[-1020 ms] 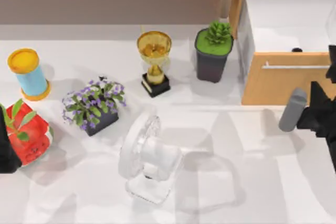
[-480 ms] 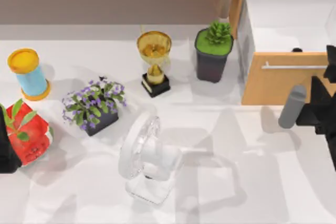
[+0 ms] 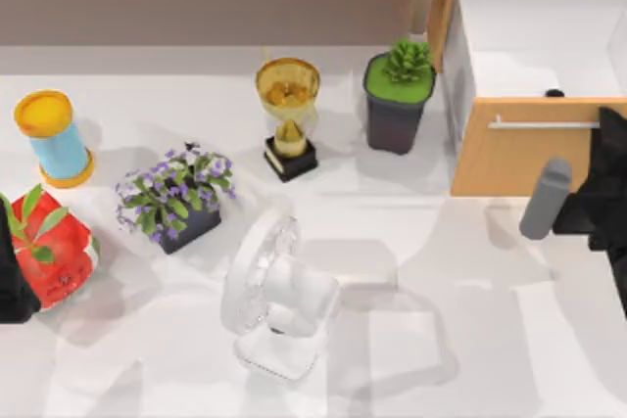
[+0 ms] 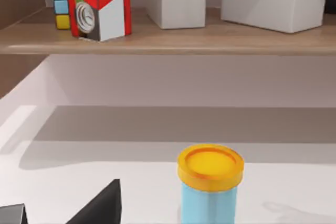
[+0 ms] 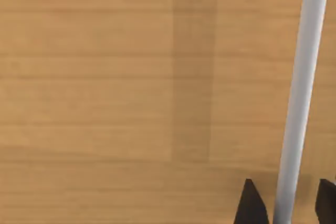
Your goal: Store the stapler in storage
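The storage drawer [image 3: 509, 159] is seen pulled open at the table's far right, its white inside exposed. A small dark item [image 3: 554, 93] is seen inside, right against the front panel. It's poss. the stapler, but that can't be told for sure. The right gripper [image 5: 287, 203] is held at the drawer front, w/ the silver bar handle [image 3: 544, 124] between its fingertips [image 5: 251, 203]. The fingers are spread, a gap is seen each side of the bar, and nothing is gripped. The left gripper [image 4: 58, 216] is parked at the left edge, fingers wide apart and holding nothing, near the yellow-lidded blue canister [image 3: 54, 139]. A white fan [image 3: 279, 296] is seen mid-table.
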